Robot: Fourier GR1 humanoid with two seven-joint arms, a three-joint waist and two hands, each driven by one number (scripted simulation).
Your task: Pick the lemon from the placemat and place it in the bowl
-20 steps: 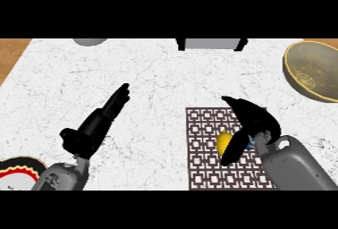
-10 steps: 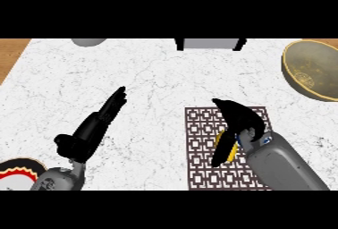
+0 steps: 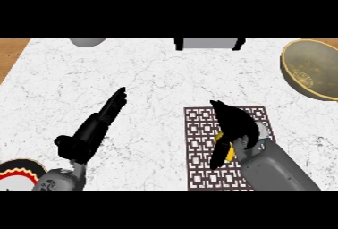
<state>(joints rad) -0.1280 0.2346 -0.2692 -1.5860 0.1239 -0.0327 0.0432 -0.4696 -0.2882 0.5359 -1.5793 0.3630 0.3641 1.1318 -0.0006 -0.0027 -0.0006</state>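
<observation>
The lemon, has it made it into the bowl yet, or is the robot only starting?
Only starting. The right hand covers the lemon, a yellow sliver under its fingers, on the placemat; whether it is lifted is unclear. Carrying it to the bowl at the counter's far right and releasing it remain. The left hand lies open.

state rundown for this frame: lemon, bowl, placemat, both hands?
lemon: on the placemat, mostly hidden, right hand over it
bowl: upright, nothing visible inside, at the counter's far right
placemat: flat on the counter
right hand: open over the lemon
left hand: open, fingers straight, holding nothing
</observation>
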